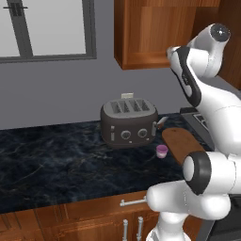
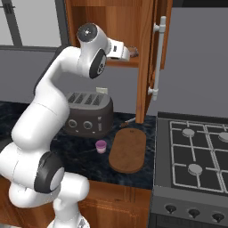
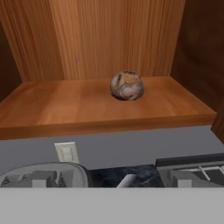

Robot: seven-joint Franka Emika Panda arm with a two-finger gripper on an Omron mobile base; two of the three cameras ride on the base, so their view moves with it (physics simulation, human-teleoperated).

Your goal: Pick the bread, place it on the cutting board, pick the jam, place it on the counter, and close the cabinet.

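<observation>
The bread (image 3: 127, 85), a round tan roll, sits on the shelf of the open cabinet (image 3: 65, 105), straight ahead in the hand view. From the right base view my gripper (image 2: 128, 53) is raised at the shelf's front edge, close to the bread (image 2: 134, 52); its fingers are too small to read. The cabinet door (image 2: 147, 62) stands open with its grey bar handle (image 2: 156, 58). Down on the dark counter (image 1: 56, 160) the purple jam (image 1: 162, 151) (image 2: 101, 146) stands beside the bare cutting board (image 1: 181, 143) (image 2: 128, 150).
A dark toaster (image 1: 129, 122) (image 2: 87, 113) stands on the counter behind the jam, under my arm. A stove (image 2: 196, 151) with several burners lies right of the board. A wall outlet (image 3: 66, 152) is below the shelf. Wooden drawers (image 1: 94, 216) front the counter.
</observation>
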